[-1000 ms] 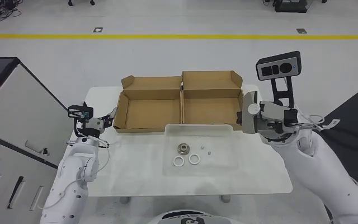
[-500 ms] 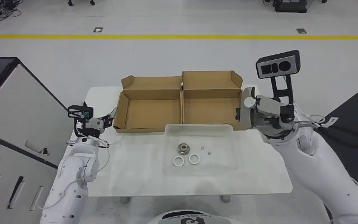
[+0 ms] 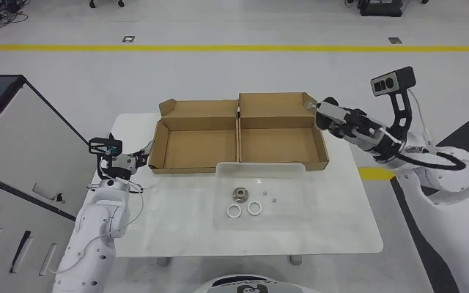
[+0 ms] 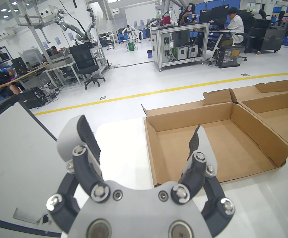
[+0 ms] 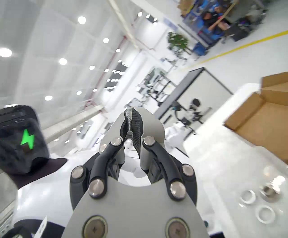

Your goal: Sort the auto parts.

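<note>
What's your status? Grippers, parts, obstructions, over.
Left gripper open beside left box. Right gripper shut on bolt, at right box's far corner. Rings in tray. Nothing blocking.

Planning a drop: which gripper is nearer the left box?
Left. The left gripper hangs outside the left box; the right gripper, holding a bolt, is at the far corner of the right box.

White table (image 3: 330,220) stands near yellow floor line (image 3: 220,47).

White floor (image 3: 220,77), yellow line (image 3: 220,47); black office chair (image 4: 86,60), workstation (image 4: 180,48), round ceiling lights (image 5: 81,19).
</note>
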Motion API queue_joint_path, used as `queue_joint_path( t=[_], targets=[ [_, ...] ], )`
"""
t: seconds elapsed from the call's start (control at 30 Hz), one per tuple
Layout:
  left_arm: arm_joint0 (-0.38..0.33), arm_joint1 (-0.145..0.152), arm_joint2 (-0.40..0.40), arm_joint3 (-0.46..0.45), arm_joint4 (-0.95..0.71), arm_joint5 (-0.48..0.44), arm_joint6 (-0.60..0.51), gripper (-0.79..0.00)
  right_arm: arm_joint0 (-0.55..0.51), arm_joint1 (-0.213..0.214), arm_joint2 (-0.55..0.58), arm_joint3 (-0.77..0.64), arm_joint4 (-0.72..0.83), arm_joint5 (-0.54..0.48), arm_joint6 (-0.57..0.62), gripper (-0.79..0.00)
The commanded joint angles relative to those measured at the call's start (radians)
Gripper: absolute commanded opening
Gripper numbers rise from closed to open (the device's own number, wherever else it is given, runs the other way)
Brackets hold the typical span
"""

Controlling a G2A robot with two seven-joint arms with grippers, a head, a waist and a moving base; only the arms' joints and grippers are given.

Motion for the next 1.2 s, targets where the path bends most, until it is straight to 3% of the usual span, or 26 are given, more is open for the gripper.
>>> queue_joint_path(
  t=[0.0,0.1,0.23,0.43,0.63,0.9,1.17],
  targets=[
    [0.000,0.000,0.000,0.000,0.000,0.000,0.000,0.000,0.005,0.008,0.037,-0.008,-0.161,0.069,0.010,-0.785],
    [0.000,0.000,0.000,0.000,0.000,0.000,0.000,0.000,0.041,0.019,0.041,-0.023,-0.401,0.163,0.028,-0.785],
    [0.000,0.000,0.000,0.000,0.000,0.000,0.000,0.000,0.133,0.028,-0.035,-0.026,-0.701,0.223,0.079,-0.785],
    [0.000,0.000,0.000,0.000,0.000,0.000,0.000,0.000,0.344,0.017,-0.246,0.058,-1.029,0.218,0.130,-0.785],
    [0.000,0.000,0.000,0.000,0.000,0.000,0.000,0.000,0.552,-0.023,-0.491,0.182,-1.275,0.190,0.191,-0.785],
    [0.000,0.000,0.000,0.000,0.000,0.000,0.000,0.000,0.738,-0.103,-0.770,0.417,-1.534,0.164,0.247,-0.785],
    [0.000,0.000,0.000,0.000,0.000,0.000,0.000,0.000,0.831,-0.190,-0.912,0.651,-1.526,0.153,0.240,-0.785]
  ],
)
